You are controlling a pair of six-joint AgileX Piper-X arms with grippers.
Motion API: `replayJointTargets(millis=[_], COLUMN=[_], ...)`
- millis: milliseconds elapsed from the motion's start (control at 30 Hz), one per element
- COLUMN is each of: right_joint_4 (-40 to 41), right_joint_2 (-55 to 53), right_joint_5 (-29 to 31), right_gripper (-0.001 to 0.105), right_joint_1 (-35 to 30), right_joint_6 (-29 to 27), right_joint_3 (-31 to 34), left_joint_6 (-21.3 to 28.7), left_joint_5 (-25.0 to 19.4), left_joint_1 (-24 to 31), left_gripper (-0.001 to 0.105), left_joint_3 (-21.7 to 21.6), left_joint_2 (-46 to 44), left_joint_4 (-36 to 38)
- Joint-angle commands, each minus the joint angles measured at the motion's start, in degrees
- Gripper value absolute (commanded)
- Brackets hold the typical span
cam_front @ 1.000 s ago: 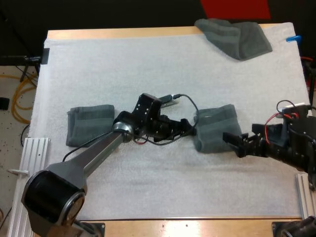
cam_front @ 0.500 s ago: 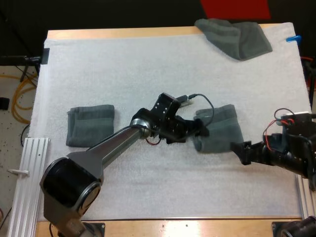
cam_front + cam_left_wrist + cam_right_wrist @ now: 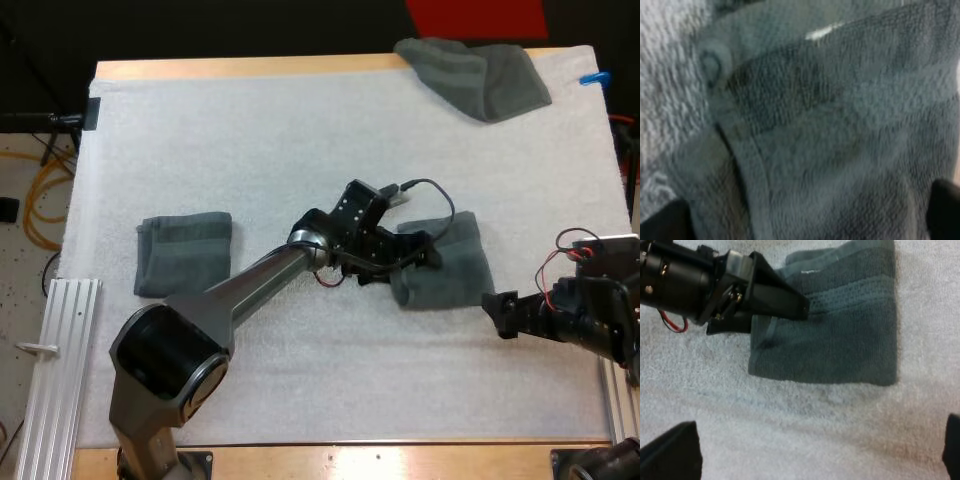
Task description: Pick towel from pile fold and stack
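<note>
High view, looking down on a white mat [image 3: 300, 140] that covers a wooden table [image 3: 250, 67]. My left arm [image 3: 240, 297] runs from the lower left corner of the frame up to the centre. My left gripper [image 3: 418, 262] sits at the left edge of a folded towel [image 3: 452, 268], dark grey-green, lying flat just right of centre. In the left wrist view its two black fingers [image 3: 665, 220] stand spread wide, with the towel's hemmed edge and ribbed band between them; I cannot tell whether they touch the cloth. In the right wrist view one of those fingers lies across the towel's left edge and hides part of that edge.

My right gripper [image 3: 497, 312] comes in at the lower right of the frame, just below and right of the same towel, apart from it. Its fingers [image 3: 670, 455] are spread over bare mat, holding nothing.

A crumpled towel [image 3: 475, 75] lies at the upper right, at the mat's far edge, well apart from both grippers. A second folded towel [image 3: 185, 252] lies flat at mid left, beside the left arm and apart from it.
</note>
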Motion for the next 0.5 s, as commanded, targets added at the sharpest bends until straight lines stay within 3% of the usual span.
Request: replayJointTargets(millis=[0, 200, 467], right_joint_4=[0.15, 0.15, 0.15], right_joint_2=[-0.36, -0.36, -0.36], right_joint_5=[0.03, 0.03, 0.03], right_gripper=[0.094, 0.094, 0.094], right_joint_1=[0.06, 0.06, 0.06], right_joint_6=[-1.17, -2.14, -2.14], right_joint_3=[-0.04, -0.04, -0.04], left_joint_6=[-0.19, 0.7, 3.15], left_joint_5=[0.28, 1.09, 2.05], left_joint_1=[-0.48, -0.76, -0.76], left_gripper=[0.071, 0.031, 0.001], left_joint_3=[-0.24, -0.24, -0.24], left_joint_2=[0.43, 0.79, 0.79], left_joint_4=[0.35, -0.04, -0.78])
